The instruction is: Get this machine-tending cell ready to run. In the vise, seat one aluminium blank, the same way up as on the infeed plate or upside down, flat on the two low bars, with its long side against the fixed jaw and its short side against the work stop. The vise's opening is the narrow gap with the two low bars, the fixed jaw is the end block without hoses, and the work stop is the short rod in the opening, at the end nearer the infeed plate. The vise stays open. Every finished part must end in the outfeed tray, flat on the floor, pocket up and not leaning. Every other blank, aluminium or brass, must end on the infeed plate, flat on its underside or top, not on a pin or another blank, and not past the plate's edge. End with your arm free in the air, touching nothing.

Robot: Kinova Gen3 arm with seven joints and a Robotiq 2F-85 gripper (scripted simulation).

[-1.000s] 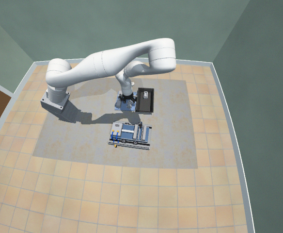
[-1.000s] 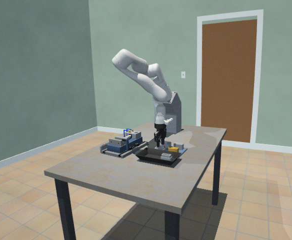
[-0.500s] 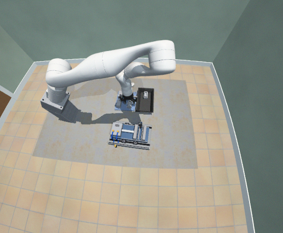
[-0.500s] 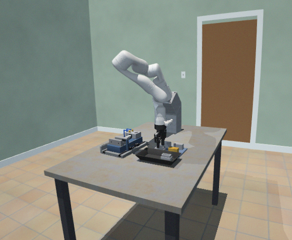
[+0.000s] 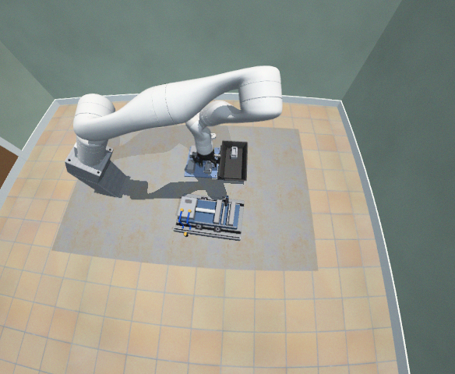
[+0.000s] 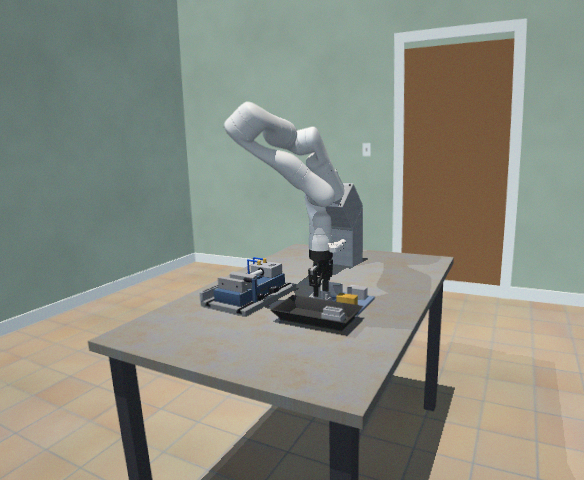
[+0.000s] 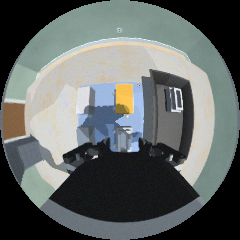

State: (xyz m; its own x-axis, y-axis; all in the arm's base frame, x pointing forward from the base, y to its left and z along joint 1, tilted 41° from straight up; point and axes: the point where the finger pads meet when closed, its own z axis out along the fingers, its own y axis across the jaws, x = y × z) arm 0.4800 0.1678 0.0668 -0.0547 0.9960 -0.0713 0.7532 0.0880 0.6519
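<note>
Tool partly open, holding nothing, poised over aluminium blank on infeed plate. Judged best: descend square, straddle blank's narrow width, close evenly. Wrist view shows, left to right, second grey blank, brass blank, outfeed tray; top view shows vise on bench.

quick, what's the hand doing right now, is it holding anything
Hand: open, holding nothing, poised over an aluminium blank on the infeed plate.
</note>
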